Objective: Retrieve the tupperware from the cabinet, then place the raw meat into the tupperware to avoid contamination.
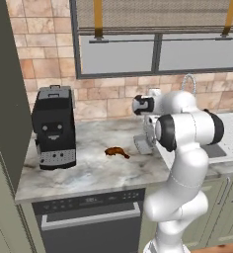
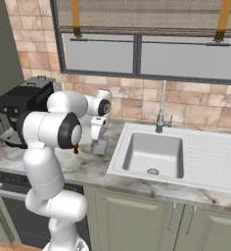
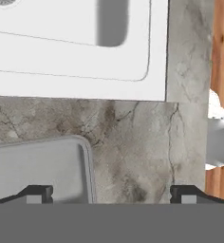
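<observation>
Hand view looks down on the tupperware [image 3: 38, 168] resting on the marble counter [image 3: 133, 142] just beside the sink [image 3: 76, 42]; the end effector [image 3: 111, 193] hangs over its rim with tips spread wide, clamped on nothing, so the box looks freshly set down, ready for filling. Left base view adds the raw meat [image 1: 117, 152] lying near the box, with the coffee machine [image 1: 53, 127] further off.

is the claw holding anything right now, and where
Nothing is held: the claw stands open above the counter, the tupperware below it, near one fingertip.
</observation>
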Tool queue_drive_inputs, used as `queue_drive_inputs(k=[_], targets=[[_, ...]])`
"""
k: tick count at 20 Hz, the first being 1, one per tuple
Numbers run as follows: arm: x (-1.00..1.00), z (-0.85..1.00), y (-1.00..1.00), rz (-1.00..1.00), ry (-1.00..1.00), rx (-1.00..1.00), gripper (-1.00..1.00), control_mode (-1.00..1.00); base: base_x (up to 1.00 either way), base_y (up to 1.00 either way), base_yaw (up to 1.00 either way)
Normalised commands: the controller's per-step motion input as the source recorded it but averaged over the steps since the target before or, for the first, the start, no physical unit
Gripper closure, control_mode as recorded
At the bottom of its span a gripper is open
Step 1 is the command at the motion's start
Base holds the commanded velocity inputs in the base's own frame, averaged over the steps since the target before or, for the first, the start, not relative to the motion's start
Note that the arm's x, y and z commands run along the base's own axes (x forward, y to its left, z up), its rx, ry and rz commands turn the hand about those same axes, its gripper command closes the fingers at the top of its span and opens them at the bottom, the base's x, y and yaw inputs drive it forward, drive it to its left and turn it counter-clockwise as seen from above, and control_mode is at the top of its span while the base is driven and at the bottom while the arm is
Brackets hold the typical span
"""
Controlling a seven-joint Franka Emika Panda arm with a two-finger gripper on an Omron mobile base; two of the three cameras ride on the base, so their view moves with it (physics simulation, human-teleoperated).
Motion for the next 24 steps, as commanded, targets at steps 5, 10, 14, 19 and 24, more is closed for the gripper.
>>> queue_drive_inputs(k=[5,10,14,19,24], targets=[[-0.01,0.1,0.35,-0.31,-0.07,0.02,-1.0,-1.0,0.0,0.0,0.0],[0.09,0.0,0.54,-0.25,0.01,-0.05,-1.0,-1.0,0.0,0.0,0.0],[0.12,0.03,0.47,-0.26,0.02,-0.08,-1.0,-1.0,0.0,0.0,0.0],[0.27,0.03,0.51,-0.21,-0.03,-0.18,-1.0,-1.0,0.0,0.0,0.0],[0.06,-0.29,0.45,-0.1,-0.06,-0.17,-1.0,-1.0,0.0,0.0,0.0]])
